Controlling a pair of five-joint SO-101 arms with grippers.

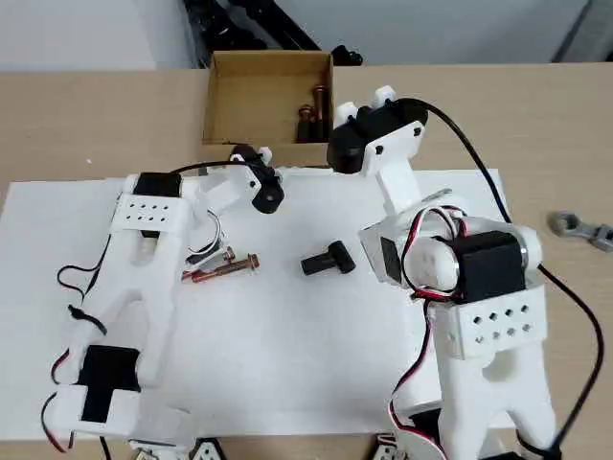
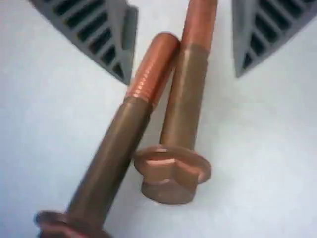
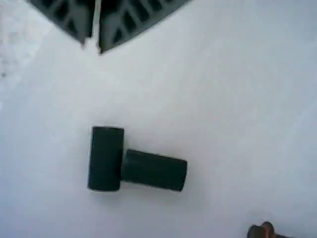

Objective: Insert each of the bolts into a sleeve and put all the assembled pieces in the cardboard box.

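In the high view, a cardboard box [image 1: 222, 96] stands on the wooden table [image 1: 96, 115] just past the far edge of a white sheet [image 1: 287, 364]. Some copper-coloured pieces [image 1: 312, 107] lie in one of its corners; I cannot tell whether they carry sleeves. Two copper bolts [image 1: 222, 267] lie on the sheet side by side, close against the left arm [image 1: 144, 249]. Two black sleeves [image 1: 329, 259] rest near the middle of the sheet, between the bolts and the right arm [image 1: 479, 287], and together they form a T. A wrench [image 1: 579, 228] lies on the bare table beyond the right arm, well apart from everything else.

In the left wrist view, the left gripper [image 2: 183, 77] hangs over the copper bolts [image 2: 184, 114] with its jaws spread wide, one ribbed finger on each side of the threaded ends and touching neither. The two shanks lie against each other and both flanged heads point away from the fingers.

In the right wrist view, the right gripper [image 3: 92, 45] has its jaws pressed together with nothing between them. It is above the sheet, a little way from the black sleeves [image 3: 153, 170]. One sleeve butts end-on against the side of the other. A copper bolt head [image 3: 265, 231] peeks in at the frame's edge.
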